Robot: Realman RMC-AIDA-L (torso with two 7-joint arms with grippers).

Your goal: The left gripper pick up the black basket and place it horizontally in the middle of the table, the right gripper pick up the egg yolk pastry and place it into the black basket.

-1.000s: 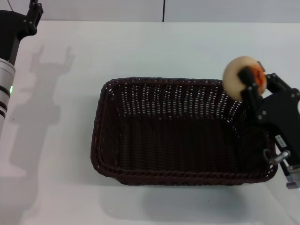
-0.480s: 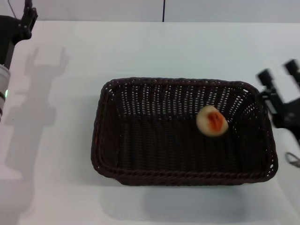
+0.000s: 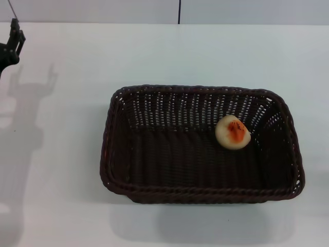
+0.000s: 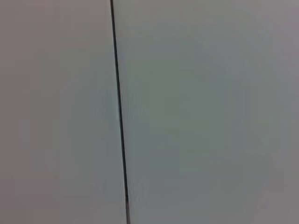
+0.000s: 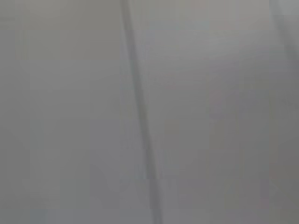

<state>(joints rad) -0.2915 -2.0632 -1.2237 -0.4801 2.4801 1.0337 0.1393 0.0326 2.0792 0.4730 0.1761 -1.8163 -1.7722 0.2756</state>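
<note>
The black basket (image 3: 106, 144) lies lengthwise across the middle of the white table (image 3: 56, 195) in the head view. The egg yolk pastry (image 3: 233, 132) rests inside it on the floor of the basket, toward the right and near the back wall, orange patch up. Nothing touches it. Only a small black part of my left gripper (image 3: 12, 42) shows at the far left edge, well away from the basket. My right gripper is out of view. The two wrist views show only a plain grey surface with a dark line.
The back edge of the table (image 3: 247, 23) meets a grey wall with a dark vertical seam (image 3: 179, 11). The left arm's shadow (image 3: 25, 118) falls on the table's left side.
The right gripper let go of the pastry, which dropped into the basket, and the right arm withdrew to the right out of view. The left arm pulled back toward the far left corner.
</note>
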